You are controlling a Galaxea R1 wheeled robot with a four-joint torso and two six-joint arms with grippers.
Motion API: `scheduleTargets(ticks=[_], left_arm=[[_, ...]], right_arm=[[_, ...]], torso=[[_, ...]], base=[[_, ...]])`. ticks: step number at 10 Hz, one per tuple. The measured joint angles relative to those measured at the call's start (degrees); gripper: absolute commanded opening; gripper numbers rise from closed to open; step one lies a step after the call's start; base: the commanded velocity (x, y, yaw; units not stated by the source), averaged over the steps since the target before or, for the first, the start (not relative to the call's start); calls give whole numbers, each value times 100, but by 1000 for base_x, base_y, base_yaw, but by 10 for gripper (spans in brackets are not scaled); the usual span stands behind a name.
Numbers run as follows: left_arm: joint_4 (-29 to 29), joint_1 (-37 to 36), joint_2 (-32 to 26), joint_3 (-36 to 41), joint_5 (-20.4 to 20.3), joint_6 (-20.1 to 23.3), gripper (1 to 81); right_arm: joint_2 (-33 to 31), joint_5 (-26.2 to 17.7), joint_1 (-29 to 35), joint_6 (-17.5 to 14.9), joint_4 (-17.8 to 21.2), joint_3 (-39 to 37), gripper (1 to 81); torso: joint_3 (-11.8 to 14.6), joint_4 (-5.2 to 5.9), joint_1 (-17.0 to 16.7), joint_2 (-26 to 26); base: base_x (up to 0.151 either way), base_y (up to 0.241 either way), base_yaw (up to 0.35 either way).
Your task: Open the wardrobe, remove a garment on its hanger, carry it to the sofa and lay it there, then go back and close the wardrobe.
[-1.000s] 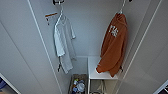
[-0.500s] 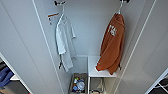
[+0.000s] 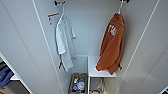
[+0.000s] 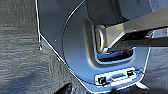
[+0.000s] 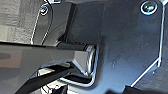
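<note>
The wardrobe [image 3: 95,30] stands open in the head view, its white inside facing me. The garment [image 3: 112,47], rust-orange with a small white print, hangs at the right of the inside. Its thin white hanger [image 3: 120,7] hooks onto a fitting at the top. The garment's lower end rests against a white shelf box [image 3: 96,67]. A white shirt [image 3: 64,42] hangs at the left on its own hanger.
The wardrobe's two white doors [image 3: 22,50] [image 3: 150,50] stand swung out on either side of the opening. A basket [image 3: 78,85] with small items sits on the wardrobe floor beside the shelf box. Something blue [image 3: 5,75] lies low past the left door.
The whole head picture has shifted slightly, so the camera moved a little. Both the orange garment and the white shirt hang as before.
</note>
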Motion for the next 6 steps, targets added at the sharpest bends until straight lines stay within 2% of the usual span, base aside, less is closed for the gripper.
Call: scheduleTargets(ticks=[1, 3, 4, 5, 6], left_arm=[[0, 5, -1, 0, 9, 0, 811], [0, -1, -50, 0, 4, 0, 811], [0, -11, -78, 0, 6, 0, 811], [-2, -33, -78, 0, 11, -2, 811], [-4, -65, -63, 0, 9, -2, 811]], right_arm=[[5, -107, 189, -129, -327, -16, 811], [101, -599, 575, -278, -1428, -74, 811], [129, -723, 708, -317, -1684, -77, 811], [127, -768, 766, -308, -1730, -91, 811], [110, -797, 735, -121, -1662, -129, 811]], torso=[[0, 0, 2, 0], [0, 0, 2, 0], [0, 0, 2, 0], [0, 0, 3, 0], [0, 0, 3, 0]], base=[[0, 0, 0], [0, 0, 0], [0, 0, 0], [0, 0, 0], [0, 0, 0]])
